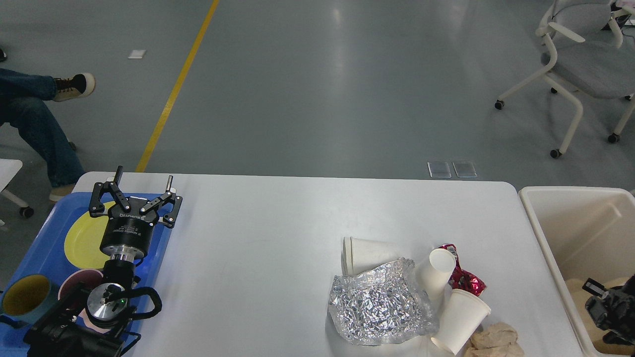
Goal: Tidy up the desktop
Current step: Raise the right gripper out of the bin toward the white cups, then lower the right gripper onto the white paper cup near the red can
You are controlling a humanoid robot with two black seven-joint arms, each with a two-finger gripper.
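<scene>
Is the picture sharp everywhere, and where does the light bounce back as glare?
Head view: mostly sharp; pale streaks of overhead light glare on the grey floor, a soft sheen lies on the desktop, and the crumpled foil sparkles brightly. The right gripper at the frame's edge is dark and hard to read; the left gripper is crisp.

Right gripper (607, 310) cut off at the frame edge, fingers indistinct; brown paper wad (496, 339) cropped below.

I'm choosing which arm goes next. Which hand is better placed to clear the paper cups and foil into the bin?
Probably right. The right hand is over the bin, next to the cups and foil. The left hand hangs open over the blue tray, far across the desktop.
</scene>
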